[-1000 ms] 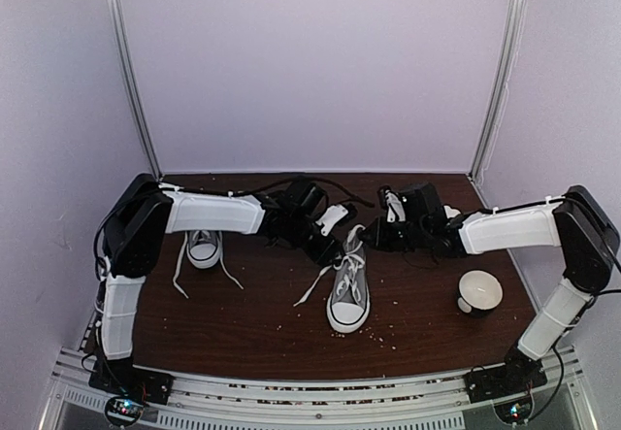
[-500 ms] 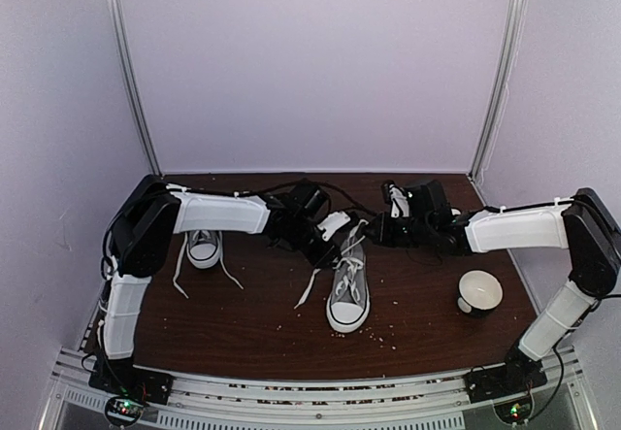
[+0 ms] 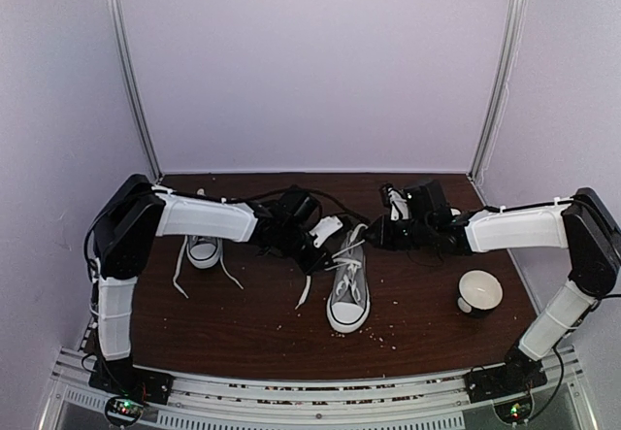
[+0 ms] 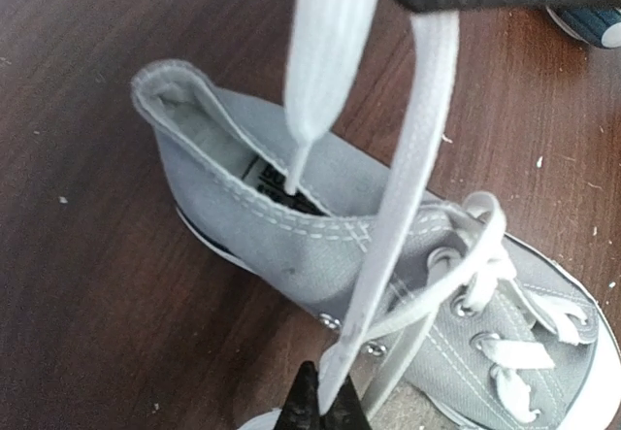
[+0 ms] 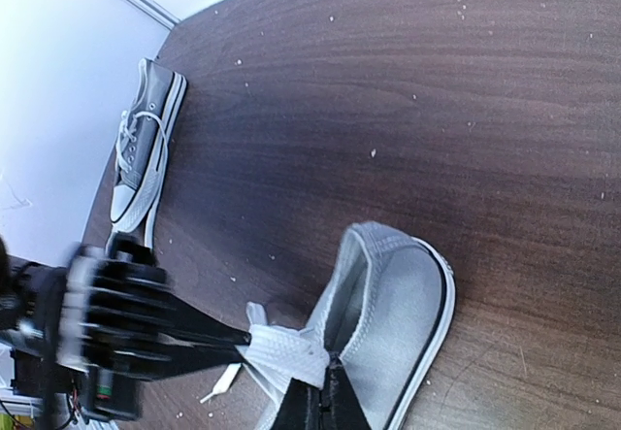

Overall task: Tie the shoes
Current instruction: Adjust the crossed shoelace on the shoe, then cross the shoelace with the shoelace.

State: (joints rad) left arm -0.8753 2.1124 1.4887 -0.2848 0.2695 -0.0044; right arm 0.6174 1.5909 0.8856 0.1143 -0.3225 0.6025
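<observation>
From above, the middle shoe [image 3: 347, 292] is seen on the table [image 3: 252, 328], with its toe toward the arm bases. The left gripper [image 3: 325, 243] is placed just to the left of its laces, the right gripper [image 3: 375, 234] just to the right of the heel, and the second shoe [image 3: 203, 248] well to its left. In the left wrist view, a white lace [image 4: 388, 246] rising from the middle shoe is pinched tight between the left fingertips. In the right wrist view, the same lace is clamped by the right fingers, just beside the middle shoe's open heel.
</observation>
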